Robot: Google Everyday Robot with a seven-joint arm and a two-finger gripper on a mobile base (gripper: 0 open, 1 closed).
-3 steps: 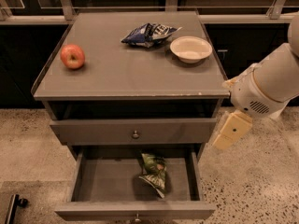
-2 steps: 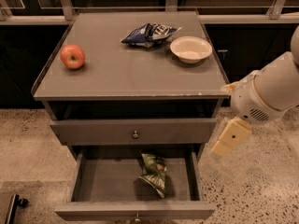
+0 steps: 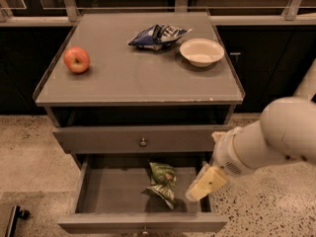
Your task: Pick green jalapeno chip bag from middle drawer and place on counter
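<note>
The reach is in hand. The gripper [image 3: 206, 184] hangs over the right side of the open drawer [image 3: 108, 191], near the bag [image 3: 162, 184], which lies crumpled on the drawer floor. It's released, not clenched. Next it needs to shift left and down onto the bag.

The arm [image 3: 276, 139] is cut off by the right edge, and the gripper [image 3: 205, 184], over the right end of the open drawer [image 3: 108, 194], hides part of that drawer's right wall. Print on the green jalapeno chip bag [image 3: 162, 181] is too small to read. The drawer's knob [image 3: 144, 229] is cut by the bottom edge.
</note>
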